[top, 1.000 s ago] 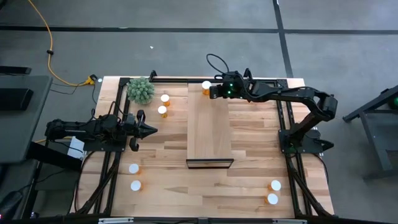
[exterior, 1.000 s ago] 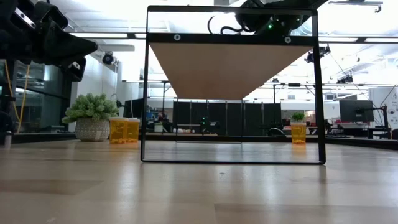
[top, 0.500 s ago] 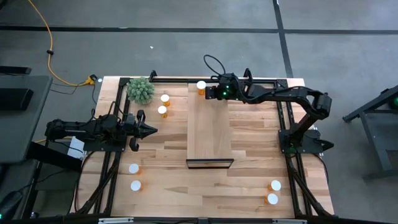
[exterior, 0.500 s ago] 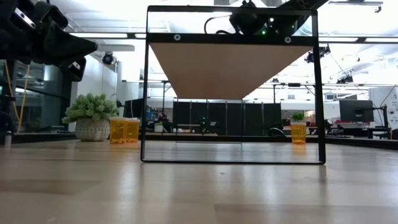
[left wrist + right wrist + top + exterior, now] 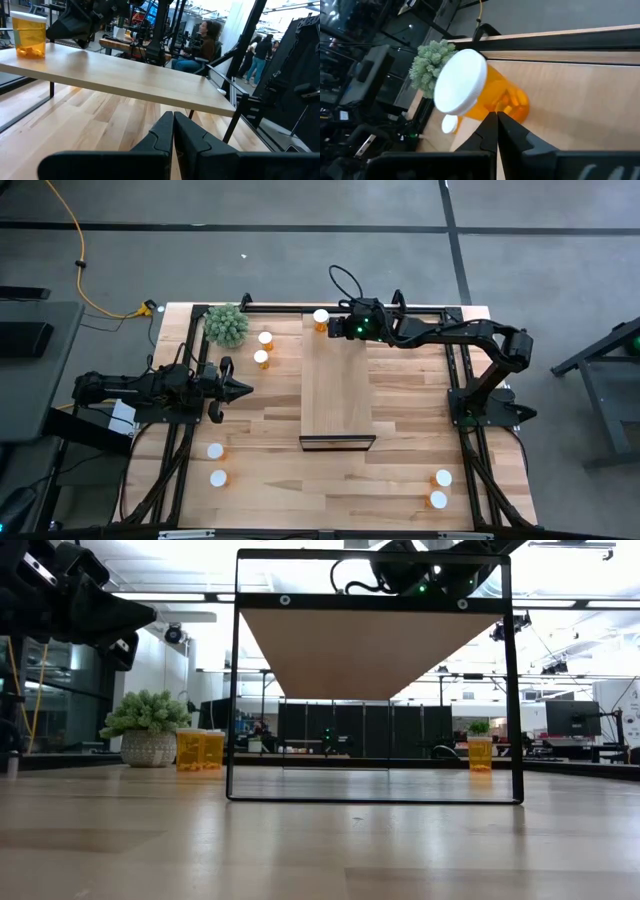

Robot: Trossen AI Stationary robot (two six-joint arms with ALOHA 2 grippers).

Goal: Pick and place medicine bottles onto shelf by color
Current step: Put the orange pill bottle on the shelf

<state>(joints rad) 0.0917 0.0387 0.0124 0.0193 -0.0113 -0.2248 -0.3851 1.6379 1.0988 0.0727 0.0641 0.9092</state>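
Front right corner: we saw two medicine bottles point(image 5: 441, 478) point(image 5: 437, 500) standing close together on the table point(image 5: 270, 435).

Front left corner: we saw two more bottles point(image 5: 215, 451) point(image 5: 218, 478), one just behind the other.

Left edge: the left gripper point(image 5: 240, 389) waited over the table, well away from every bottle. Its two fingers point(image 5: 165, 131) were pressed together with nothing between them.

Middle: the shelf point(image 5: 338, 400) ran from the front part of the table to the back edge. Most of its pale top was bare.

Back left: we saw two bottles point(image 5: 265, 338) point(image 5: 261, 358) one behind the other on the table, next to the green plant point(image 5: 226, 326) in the back left corner.

Back edge: one bottle point(image 5: 321, 318) stood upright on the shelf, at its back left corner.

Right gripper: the right gripper point(image 5: 336, 327) was over the back end of the shelf, just beside that bottle point(image 5: 485, 92). Its fingers point(image 5: 490, 131) were squeezed together and held nothing.
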